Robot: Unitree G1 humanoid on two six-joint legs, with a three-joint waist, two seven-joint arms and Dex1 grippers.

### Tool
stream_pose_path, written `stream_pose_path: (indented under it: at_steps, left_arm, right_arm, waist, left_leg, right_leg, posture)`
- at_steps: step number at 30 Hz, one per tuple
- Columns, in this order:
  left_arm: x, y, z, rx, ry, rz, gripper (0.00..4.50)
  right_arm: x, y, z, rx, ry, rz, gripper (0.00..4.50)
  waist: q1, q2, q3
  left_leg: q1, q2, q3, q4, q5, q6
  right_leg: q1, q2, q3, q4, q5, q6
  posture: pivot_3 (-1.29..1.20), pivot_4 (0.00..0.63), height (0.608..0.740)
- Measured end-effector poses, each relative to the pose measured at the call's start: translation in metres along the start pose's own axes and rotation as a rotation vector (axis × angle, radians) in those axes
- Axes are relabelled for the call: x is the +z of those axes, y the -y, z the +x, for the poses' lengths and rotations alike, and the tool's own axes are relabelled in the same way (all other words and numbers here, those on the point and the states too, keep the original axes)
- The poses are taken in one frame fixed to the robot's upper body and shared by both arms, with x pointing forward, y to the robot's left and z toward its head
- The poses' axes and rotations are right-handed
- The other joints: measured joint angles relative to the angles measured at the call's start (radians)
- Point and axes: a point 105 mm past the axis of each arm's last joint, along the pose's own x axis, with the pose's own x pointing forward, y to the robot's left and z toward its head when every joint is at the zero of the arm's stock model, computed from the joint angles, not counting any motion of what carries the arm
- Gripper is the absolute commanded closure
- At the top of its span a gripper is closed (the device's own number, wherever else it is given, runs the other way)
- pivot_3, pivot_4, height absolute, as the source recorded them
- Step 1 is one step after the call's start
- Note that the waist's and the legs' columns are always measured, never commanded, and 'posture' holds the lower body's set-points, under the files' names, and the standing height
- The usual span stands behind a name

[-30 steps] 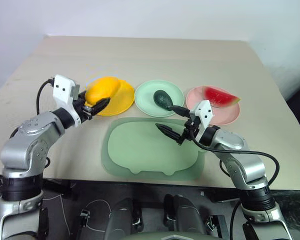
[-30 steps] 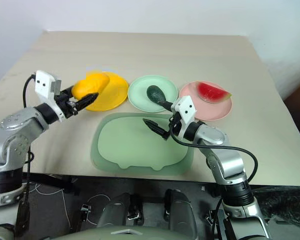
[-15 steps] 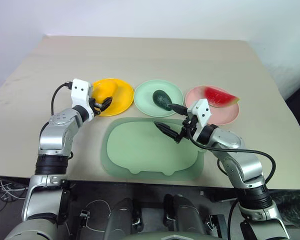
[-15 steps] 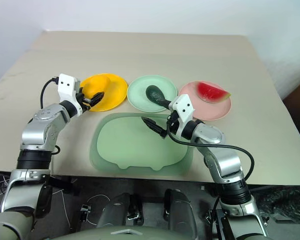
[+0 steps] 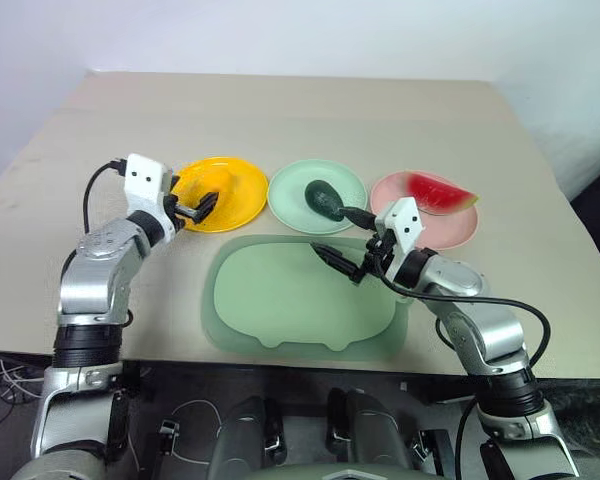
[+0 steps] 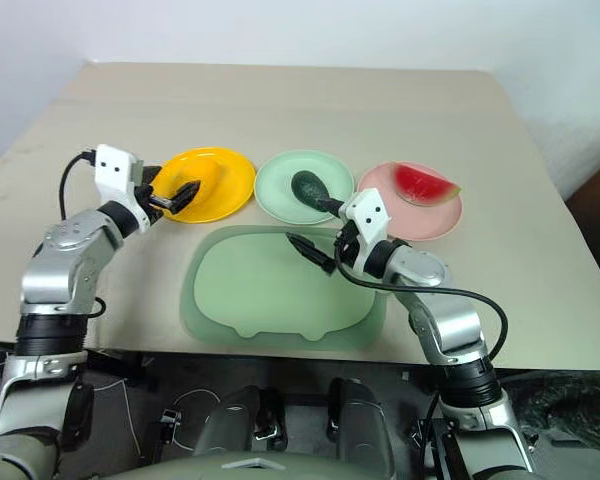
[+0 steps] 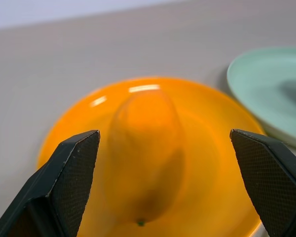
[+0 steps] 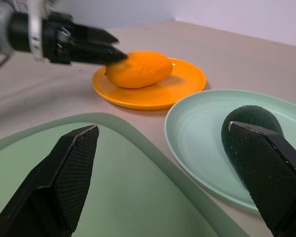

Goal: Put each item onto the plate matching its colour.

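Mango (image 7: 145,148) on yellow plate (image 5: 242,205), centre-left of the frame; avocado (image 5: 325,198) on mint plate (image 5: 290,195), centre; watermelon (image 5: 440,193) on pink plate (image 5: 450,232), right of centre. Left gripper (image 7: 163,182): fingers apart, either side of the mango, not clamped. Right gripper (image 5: 342,240): fingers spread, empty, over the tray's (image 5: 280,310) upper right edge.

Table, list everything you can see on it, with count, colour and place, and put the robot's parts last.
table: one, beige, under everything
tray: one, pale green, near edge, centre
yellow plate: one, yellow-orange, left of the row
mango: one, yellow-orange, on yellow plate
green plate: one, mint, middle
avocado: one, dark green, on green plate
pink plate: one, pink, right
watermelon: one, red, on pink plate
left gripper: black, open, at mango
right gripper: black, open, between tray and green plate
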Motion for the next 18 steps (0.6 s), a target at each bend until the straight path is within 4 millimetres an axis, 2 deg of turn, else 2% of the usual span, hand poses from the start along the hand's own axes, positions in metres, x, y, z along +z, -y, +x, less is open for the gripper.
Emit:
stream_pose_path:
  at_steps: [3,7,12,18]
  left_arm:
    - [0.008,0.009,-0.021,-0.114,0.060,-0.016,0.06]
    - [0.005,0.027,-0.055,-0.286,0.117,-0.013,0.06]
    - [0.002,0.024,-0.073,-0.345,0.138,-0.007,0.06]
    - [-0.005,0.028,-0.080,-0.401,0.149,0.002,0.06]
  right_arm:
    - [0.001,0.002,-0.002,-0.005,0.007,0.009,0.00]
    - [-0.003,0.004,-0.012,0.003,-0.024,0.064,0.00]
    - [-0.007,0.003,-0.025,0.018,-0.055,0.060,0.00]
    - [-0.015,0.004,-0.040,0.021,-0.098,0.056,0.00]
  waist:
    - [-0.001,0.000,0.000]
    - [0.002,0.000,0.000]
    - [0.005,0.000,0.000]
    - [0.004,0.000,0.000]
  left_leg:
    - [0.000,0.000,0.000,0.000,0.000,0.001]
    - [0.000,0.000,0.000,0.000,-0.001,0.001]
    - [0.000,0.000,0.000,0.001,-0.002,0.002]
    - [-0.001,0.000,0.000,0.000,-0.003,0.004]
  right_leg:
    - [0.000,0.000,0.000,0.000,0.000,0.000]
    - [0.000,-0.001,0.000,-0.001,-0.001,-0.002]
    - [0.001,-0.001,0.000,-0.003,-0.004,-0.001]
    - [0.000,-0.001,0.000,-0.004,-0.002,-0.003]
  posture:
    - [0.00,0.150,0.696]
    - [0.00,0.150,0.696]
    - [0.00,0.150,0.696]
    - [0.00,0.150,0.696]
